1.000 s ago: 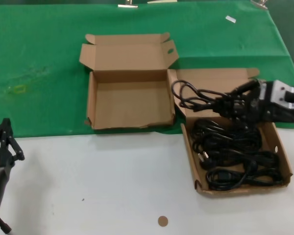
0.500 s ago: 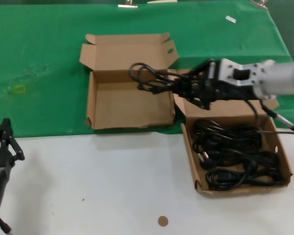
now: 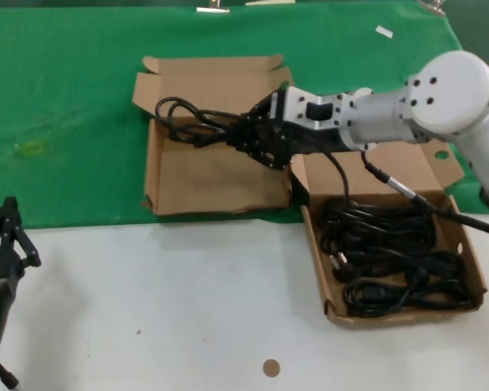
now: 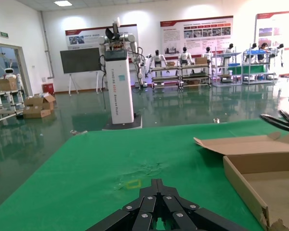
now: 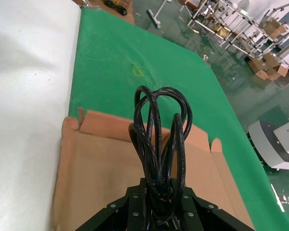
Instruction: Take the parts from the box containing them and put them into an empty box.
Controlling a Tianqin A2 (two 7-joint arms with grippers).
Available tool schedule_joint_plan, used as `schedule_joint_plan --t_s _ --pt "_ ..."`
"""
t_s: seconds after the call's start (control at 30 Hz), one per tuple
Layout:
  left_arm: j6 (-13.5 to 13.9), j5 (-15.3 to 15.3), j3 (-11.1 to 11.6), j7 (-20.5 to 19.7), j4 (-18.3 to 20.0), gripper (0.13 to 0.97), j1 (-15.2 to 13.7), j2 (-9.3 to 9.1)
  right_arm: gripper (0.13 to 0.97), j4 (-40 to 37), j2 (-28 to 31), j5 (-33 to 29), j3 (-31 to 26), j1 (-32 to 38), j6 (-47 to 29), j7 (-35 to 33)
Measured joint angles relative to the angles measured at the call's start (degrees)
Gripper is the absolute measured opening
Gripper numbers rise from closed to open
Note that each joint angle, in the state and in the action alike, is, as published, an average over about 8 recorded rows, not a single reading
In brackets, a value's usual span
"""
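Observation:
My right gripper [image 3: 246, 137] is shut on a coiled black power cord [image 3: 187, 122] and holds it above the empty cardboard box [image 3: 216, 175] at the left; the cord's loops [image 5: 159, 130] stick out over the box floor [image 5: 101, 178]. In the box of cords [image 3: 473, 265] at the right, several black bundles [image 3: 391, 261] lie. My left gripper [image 3: 8, 236] is shut and empty, parked at the table's near left edge; in the left wrist view [image 4: 156, 185] it points over the green cloth.
Green cloth [image 3: 65, 106] covers the far half of the table, white surface [image 3: 187, 301] the near half. A small brown disc [image 3: 270, 367] lies near the front edge. The empty box's lid [image 3: 212, 81] stands open at the back.
My right arm has carried the cord bundle leftward, from above the full box to over the empty box. The left arm has not moved.

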State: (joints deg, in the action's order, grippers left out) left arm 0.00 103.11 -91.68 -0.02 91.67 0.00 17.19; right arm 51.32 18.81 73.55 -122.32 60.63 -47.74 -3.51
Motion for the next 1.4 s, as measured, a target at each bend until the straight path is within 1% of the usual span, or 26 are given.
schedule_joint_plan --t_s 0.3,0.67,0.93,1.07,1.33,1.37,1.4 --pt "0.0 0.0 0.0 0.0 0.0 0.144 0.0 0.00 0.238 -9.6 -5.8 0.1 -0.3 3.2 3.8 -4.0" --pt "0.0 0.0 0.0 0.0 0.0 0.144 0.0 0.00 0.265 -16.0 -8.8 -0.3 -0.5 4.7 7.2 -7.5" --pt "0.0 0.0 0.0 0.0 0.0 0.144 0.0 0.00 0.363 -19.5 -9.9 0.0 -0.3 5.8 8.4 -9.8" --pt "0.0 0.0 0.0 0.0 0.0 0.144 0.0 0.00 0.363 -20.2 -10.2 0.4 0.0 5.9 8.5 -10.6" --pt "0.0 0.0 0.0 0.0 0.0 0.151 0.0 0.00 0.532 -20.3 -10.2 0.7 0.2 5.8 8.6 -10.8" --pt "0.0 0.0 0.0 0.0 0.0 0.152 0.0 0.00 0.532 -20.1 -10.2 0.8 0.3 5.6 8.7 -10.8" --pt "0.0 0.0 0.0 0.0 0.0 0.153 0.0 0.00 0.558 -19.9 -10.2 0.9 0.4 5.4 8.8 -10.8"
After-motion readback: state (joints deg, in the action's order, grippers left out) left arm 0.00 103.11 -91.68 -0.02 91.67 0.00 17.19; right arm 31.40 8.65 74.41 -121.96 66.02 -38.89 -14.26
